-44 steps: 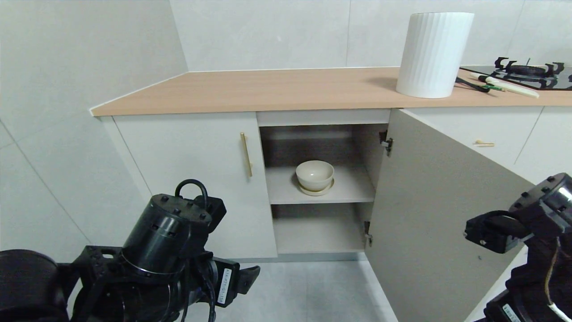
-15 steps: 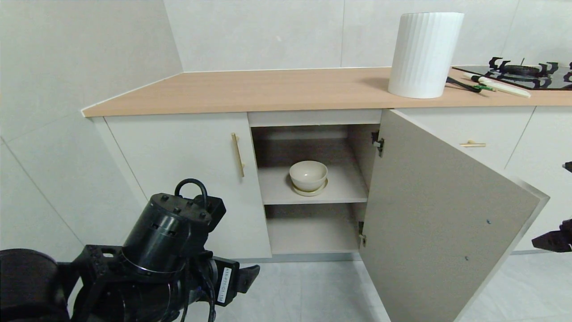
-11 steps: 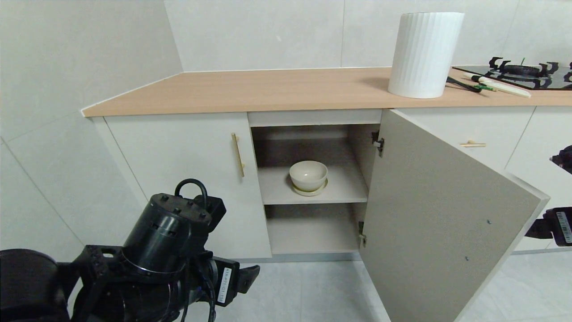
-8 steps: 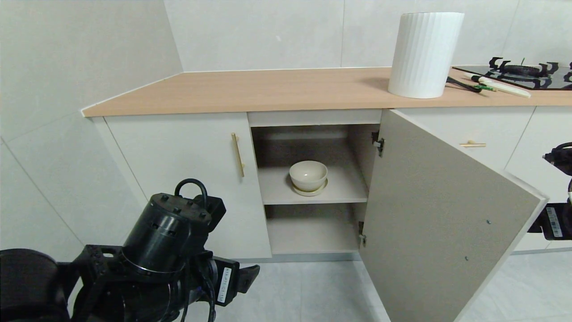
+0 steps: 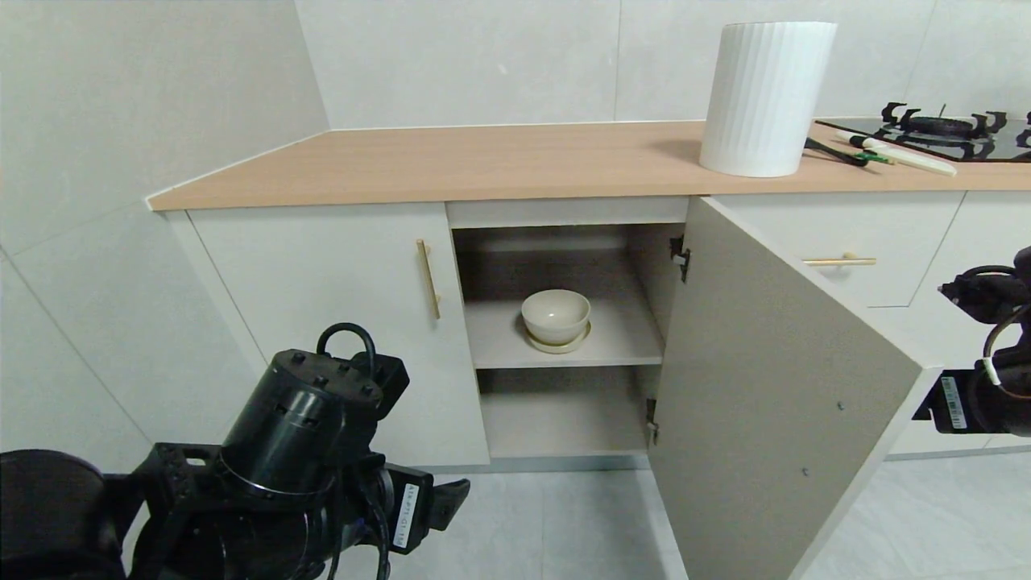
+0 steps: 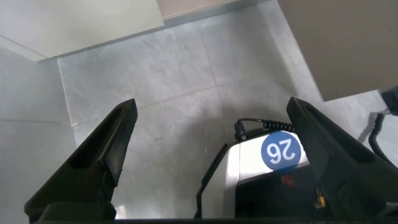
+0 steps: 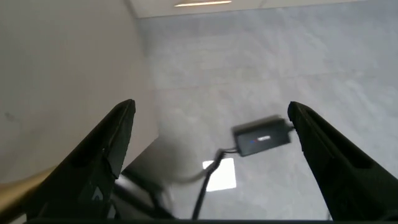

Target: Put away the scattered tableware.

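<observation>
The door (image 5: 765,362) has swung a little toward shut since half a second ago, and the right arm (image 5: 987,387) has come further in behind its outer face. The right gripper (image 7: 210,107) has its jaws spread wide with nothing between them. It sits close beside the door's pale outer face, with a gold bar (image 7: 18,190), probably the handle, at its base. That position suits pushing the panel closed rather than gripping anything. The left gripper (image 6: 212,102) is also spread wide and empty. It hangs low over the floor tiles with the left arm (image 5: 298,435) folded back, seemingly parked clear of the door's swing. The bowl (image 5: 556,314) stands upright on a plate (image 5: 558,345) on the upper shelf (image 5: 499,338) of the cabinet (image 5: 322,282), set just back from the shelf's front edge, so the closing door should clear it. With both pieces stacked inside, shutting up looks like the step in hand. On the counter (image 5: 483,161) stands a ribbed white canister (image 5: 765,97). A few utensils (image 5: 894,153) lie just beside it near the hob, and they may yet need putting away.
</observation>
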### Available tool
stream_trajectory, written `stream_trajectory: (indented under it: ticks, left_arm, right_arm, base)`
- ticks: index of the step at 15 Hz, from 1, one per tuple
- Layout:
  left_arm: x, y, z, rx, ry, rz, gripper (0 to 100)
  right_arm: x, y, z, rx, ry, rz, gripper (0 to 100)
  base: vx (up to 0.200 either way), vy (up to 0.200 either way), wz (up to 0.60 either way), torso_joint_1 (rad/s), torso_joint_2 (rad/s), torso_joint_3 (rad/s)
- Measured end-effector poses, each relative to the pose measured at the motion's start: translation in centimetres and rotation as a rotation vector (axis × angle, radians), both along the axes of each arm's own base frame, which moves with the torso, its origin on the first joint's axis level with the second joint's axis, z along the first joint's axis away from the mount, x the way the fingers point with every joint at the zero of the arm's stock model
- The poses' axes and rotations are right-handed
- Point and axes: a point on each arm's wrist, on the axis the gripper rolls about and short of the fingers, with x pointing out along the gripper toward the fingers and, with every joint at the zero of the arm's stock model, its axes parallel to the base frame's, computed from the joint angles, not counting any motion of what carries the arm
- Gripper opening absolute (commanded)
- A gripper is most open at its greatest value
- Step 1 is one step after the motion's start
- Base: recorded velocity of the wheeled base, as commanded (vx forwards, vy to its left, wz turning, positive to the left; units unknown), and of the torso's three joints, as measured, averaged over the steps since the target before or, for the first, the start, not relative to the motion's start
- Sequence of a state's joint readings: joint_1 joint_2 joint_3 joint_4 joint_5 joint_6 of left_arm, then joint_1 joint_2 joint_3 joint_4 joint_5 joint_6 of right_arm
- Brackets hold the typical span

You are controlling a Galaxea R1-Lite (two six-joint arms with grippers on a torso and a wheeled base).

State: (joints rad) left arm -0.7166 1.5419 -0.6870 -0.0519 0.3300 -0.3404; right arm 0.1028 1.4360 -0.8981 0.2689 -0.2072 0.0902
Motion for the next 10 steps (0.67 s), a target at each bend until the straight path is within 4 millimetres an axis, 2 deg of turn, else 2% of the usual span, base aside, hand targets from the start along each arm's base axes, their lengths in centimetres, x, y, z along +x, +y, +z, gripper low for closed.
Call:
stream_trajectory:
  ticks: [5,10]
  left_arm:
    - [0.0,0.0,0.0,0.0,0.0,0.0,100]
    - [0.0,0.0,0.1,-0.002,-0.002,0.0,100]
  right_arm:
    - [0.0,3.2,-0.9,0.065,-0.037,0.087,100]
    - [0.5,6.3,-2.6,0.134,-0.087,0.163,100]
  base:
    - [0.0,0.0,0.0,0.0,0.0,0.0]
    - [0.0,0.0,0.0,0.0,0.0,0.0]
